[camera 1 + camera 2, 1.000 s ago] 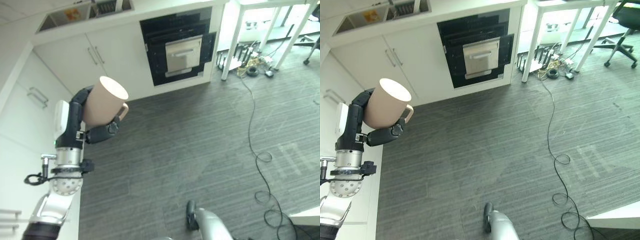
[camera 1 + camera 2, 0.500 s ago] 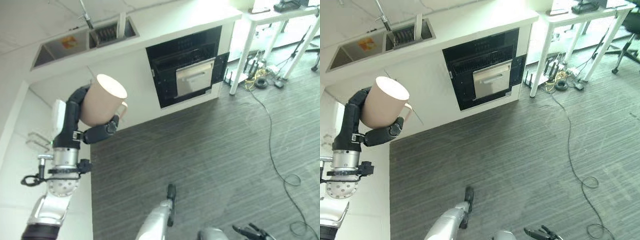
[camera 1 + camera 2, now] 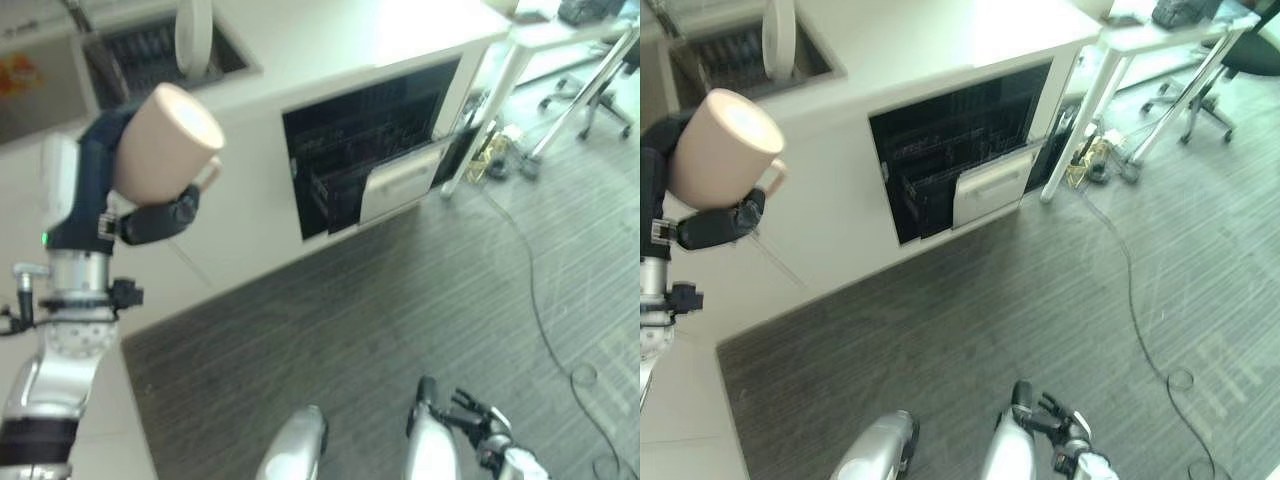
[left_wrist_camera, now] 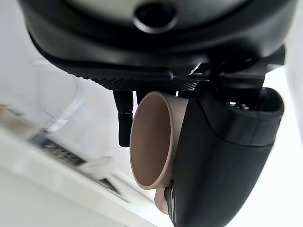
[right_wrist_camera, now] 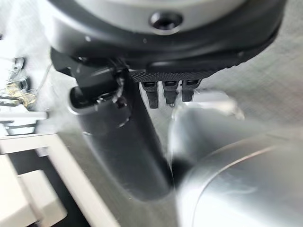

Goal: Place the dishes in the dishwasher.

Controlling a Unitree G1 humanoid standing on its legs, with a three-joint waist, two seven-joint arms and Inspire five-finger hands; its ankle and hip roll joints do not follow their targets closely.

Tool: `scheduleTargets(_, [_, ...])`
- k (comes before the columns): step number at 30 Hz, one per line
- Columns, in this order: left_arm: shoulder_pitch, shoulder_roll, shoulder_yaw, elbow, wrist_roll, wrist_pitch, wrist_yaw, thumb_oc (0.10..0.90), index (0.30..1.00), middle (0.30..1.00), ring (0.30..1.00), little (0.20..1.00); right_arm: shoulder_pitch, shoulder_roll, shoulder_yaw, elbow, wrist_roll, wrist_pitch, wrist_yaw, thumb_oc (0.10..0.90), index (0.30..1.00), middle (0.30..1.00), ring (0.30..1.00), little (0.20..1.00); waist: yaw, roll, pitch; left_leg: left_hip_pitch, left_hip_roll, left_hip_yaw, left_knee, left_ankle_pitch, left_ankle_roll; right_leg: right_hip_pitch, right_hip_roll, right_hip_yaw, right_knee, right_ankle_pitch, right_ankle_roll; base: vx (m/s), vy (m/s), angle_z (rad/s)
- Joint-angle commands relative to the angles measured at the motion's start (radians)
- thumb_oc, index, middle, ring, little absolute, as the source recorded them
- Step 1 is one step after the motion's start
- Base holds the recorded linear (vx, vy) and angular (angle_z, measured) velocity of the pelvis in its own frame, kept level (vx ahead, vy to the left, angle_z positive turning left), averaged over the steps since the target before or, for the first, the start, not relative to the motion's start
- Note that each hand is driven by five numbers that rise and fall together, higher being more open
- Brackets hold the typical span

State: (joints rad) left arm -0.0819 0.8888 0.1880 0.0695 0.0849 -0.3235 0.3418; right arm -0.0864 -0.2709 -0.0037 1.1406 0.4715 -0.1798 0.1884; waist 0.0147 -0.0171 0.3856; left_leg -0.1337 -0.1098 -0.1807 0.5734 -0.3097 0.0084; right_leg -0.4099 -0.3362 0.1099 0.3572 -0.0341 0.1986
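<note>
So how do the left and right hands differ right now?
The left hand is raised high, its fingers curled round the beige mug; the right hand hangs low over the floor, holding nothing, with fingers relaxed. The left sits by the counter, the right away from it. Both are dark.

- Left hand (image 3: pixel 702 225) gripped a beige mug (image 3: pixel 722 150), raised at the left.
- Dishwasher (image 3: pixel 958 165) stood open under the worktop (image 3: pixel 930 40).
- Right hand (image 3: pixel 1058 421) showed low, fingers spread above the floor (image 3: pixel 970 320).
</note>
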Motion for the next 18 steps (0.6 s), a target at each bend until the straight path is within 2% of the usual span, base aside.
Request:
scheduleTargets(1, [0.01,0.013,0.11,-0.128,-0.083,-0.11,0.053,0.4,0.3,0.3,0.3,0.3,0.037,-0.067,0.021,-0.001,-0.07,0.004,-0.019,0.8,0.9,0.9,0.9,0.9,0.017,0.059,-0.107,0.199,0.101,0.057,-0.273,-0.009,0.005,0.201,0.069,-0.134,-0.057,0.021,0.012,0.41,-0.485,0.39])
scheduleTargets(3, [0.044,-0.021,0.135,-0.173,-0.089,-0.088,0.048,0.4,0.3,0.3,0.3,0.3,0.027,-0.07,0.041,-0.012,-0.093,0.047,-0.032,0.8,0.9,0.9,0.9,0.9,0.032,0.05,-0.119,0.229,0.164,0.085,-0.273,0.003,-0.021,0.244,0.074,-0.189,-0.057,-0.009,-0.007,0.38,-0.455,0.4])
scheduleTargets(4, [0.05,-0.037,0.136,-0.19,-0.087,-0.086,0.046,0.4,0.3,0.3,0.3,0.3,0.027,-0.071,0.047,-0.01,-0.089,0.046,-0.045,0.8,0.9,0.9,0.9,0.9,0.039,0.044,-0.115,0.22,0.183,0.108,-0.273,0.061,-0.034,0.269,0.078,-0.206,-0.057,-0.031,-0.02,0.33,-0.66,0.69])
scheduleTargets(5, [0.017,-0.073,0.12,-0.222,-0.084,-0.102,0.001,0.4,0.3,0.3,0.3,0.3,0.037,-0.081,0.041,0.011,-0.023,0.032,-0.073,0.8,0.9,0.9,0.9,0.9,0.051,0.038,-0.089,0.117,0.215,0.204,-0.228,0.228,-0.067,0.346,0.101,-0.284,-0.057,-0.092,-0.069,0.19,-0.516,1.21])
scheduleTargets(7, [-0.02,-0.078,0.104,-0.233,-0.09,-0.096,-0.018,0.4,0.3,0.3,0.3,0.3,0.045,-0.084,0.018,0.025,0.011,0.022,-0.091,0.8,0.9,0.9,0.9,0.9,0.048,0.055,-0.09,0.077,0.194,0.272,-0.273,0.225,-0.075,0.358,0.107,-0.336,-0.057,-0.111,-0.075,0.08,-0.237,1.62])
scheduleTargets(8, [-0.034,-0.082,0.091,-0.244,-0.088,-0.088,-0.019,0.4,0.3,0.3,0.3,0.3,0.047,-0.082,0.002,0.03,0.006,0.019,-0.102,0.8,0.9,0.9,0.9,0.9,0.038,0.067,-0.096,0.055,0.211,0.312,-0.273,0.209,-0.074,0.359,0.106,-0.367,-0.057,-0.118,-0.073,0.03,-0.016,1.57])
scheduleTargets(9, [-0.04,-0.089,0.079,-0.249,-0.08,-0.09,-0.021,0.4,0.3,0.3,0.3,0.3,0.049,-0.084,-0.006,0.031,0.014,0.023,-0.115,0.8,0.9,0.9,0.9,0.9,0.032,0.072,-0.101,0.043,0.237,0.324,-0.273,0.225,-0.084,0.357,0.11,-0.377,-0.057,-0.119,-0.074,0.04,0.042,1.72])
scheduleTargets(10, [-0.051,-0.095,0.071,-0.271,-0.072,-0.066,-0.015,0.4,0.3,0.3,0.3,0.3,0.055,-0.097,-0.022,0.062,0.062,0.029,-0.117,0.8,0.9,0.9,0.9,0.9,0.028,0.088,-0.128,0.014,0.235,0.274,-0.273,0.2,-0.095,0.335,0.128,-0.361,-0.057,-0.133,-0.078,0.04,0.028,1.25])
scheduleTargets(12, [-0.06,-0.086,0.07,-0.256,-0.089,-0.065,-0.009,0.4,0.3,0.3,0.3,0.3,0.073,-0.099,-0.041,0.084,0.058,0.026,-0.104,0.8,0.9,0.9,0.9,0.9,0.018,0.101,-0.155,0.005,0.266,0.296,-0.273,0.192,-0.12,0.33,0.116,-0.385,-0.057,-0.148,-0.073,0.07,0.056,0.31])
scheduleTargets(18, [-0.035,-0.078,0.088,-0.243,-0.1,-0.076,-0.025,0.4,0.3,0.3,0.3,0.3,0.091,-0.087,-0.039,0.109,0.05,0.031,-0.099,0.8,0.9,0.9,0.9,0.9,0.027,0.113,-0.183,0.006,0.262,0.282,-0.273,0.179,-0.124,0.334,0.104,-0.394,-0.057,-0.153,-0.07,0.07,0.039,-0.19])
